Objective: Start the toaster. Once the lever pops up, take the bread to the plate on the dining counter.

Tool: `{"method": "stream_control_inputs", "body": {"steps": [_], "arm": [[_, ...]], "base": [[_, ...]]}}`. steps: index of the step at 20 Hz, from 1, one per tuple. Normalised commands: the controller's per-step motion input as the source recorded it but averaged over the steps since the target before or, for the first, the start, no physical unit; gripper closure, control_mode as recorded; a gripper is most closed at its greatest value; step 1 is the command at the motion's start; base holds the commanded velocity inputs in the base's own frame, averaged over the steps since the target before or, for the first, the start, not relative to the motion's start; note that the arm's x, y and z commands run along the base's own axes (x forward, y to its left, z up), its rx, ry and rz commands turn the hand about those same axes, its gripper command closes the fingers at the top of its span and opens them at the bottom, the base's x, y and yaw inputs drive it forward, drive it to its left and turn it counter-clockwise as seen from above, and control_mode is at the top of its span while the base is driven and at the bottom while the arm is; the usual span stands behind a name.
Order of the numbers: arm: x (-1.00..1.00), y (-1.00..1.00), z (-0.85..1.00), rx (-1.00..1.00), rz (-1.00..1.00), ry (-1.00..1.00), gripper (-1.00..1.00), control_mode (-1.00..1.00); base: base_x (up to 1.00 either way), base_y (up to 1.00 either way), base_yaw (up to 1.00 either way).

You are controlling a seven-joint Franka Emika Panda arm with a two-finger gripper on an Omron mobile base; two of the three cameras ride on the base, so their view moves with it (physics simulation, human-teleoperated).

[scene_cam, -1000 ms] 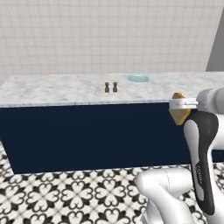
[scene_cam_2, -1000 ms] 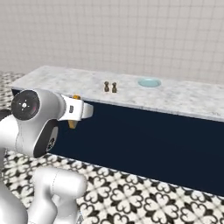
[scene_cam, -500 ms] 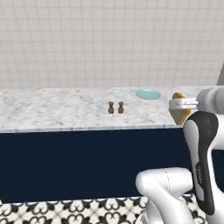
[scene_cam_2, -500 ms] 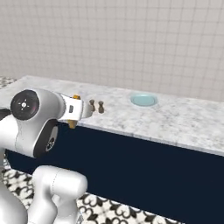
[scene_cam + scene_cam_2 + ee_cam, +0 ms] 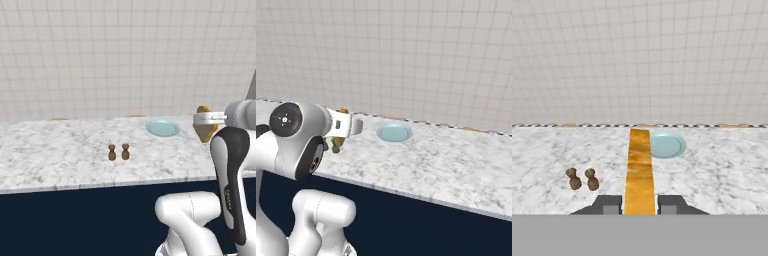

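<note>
My gripper [image 5: 639, 206] is shut on the bread [image 5: 639, 167], a tan toast slice seen edge-on as an orange strip between the two dark fingertips [image 5: 611, 205]. From the left base view the bread [image 5: 205, 128] hangs at the gripper [image 5: 203, 121], just right of the pale blue plate [image 5: 163, 128] and above the counter's right part. In the right base view the gripper [image 5: 351, 126] is left of the plate [image 5: 394, 133]. Straight ahead of the hand, the plate [image 5: 667, 145] lies on the marble dining counter [image 5: 722, 170]. The toaster is out of view.
Two small brown shakers [image 5: 119, 152] stand side by side on the dining counter [image 5: 50, 155], left of the plate; the same shakers [image 5: 582, 179] sit left of the bread. A tiled wall [image 5: 125, 60] rises behind the counter. Its navy front [image 5: 421, 225] faces the base.
The whole picture has shifted: the base has driven closer to the dining counter, so the counter, plate and shakers look larger and nearer. The gripper still holds the bread.
</note>
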Motion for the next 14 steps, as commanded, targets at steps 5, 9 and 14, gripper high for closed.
{"method": "stream_control_inputs", "body": {"steps": [5, 9, 14], "arm": [[0.00, 0.00, 0.00, 0.00, 0.00, 0.00, 1.00, 1.00], [0.00, 0.00, 0.00, 0.00, 0.00, 0.00, 1.00, 1.00], [0.00, 0.00, 0.00, 0.00, 0.00, 0.00, 1.00, 1.00]], "base": [[0.77, 0.00, 0.00], [0.61, 0.00, 0.00], [0.03, 0.00, 0.00]]}}
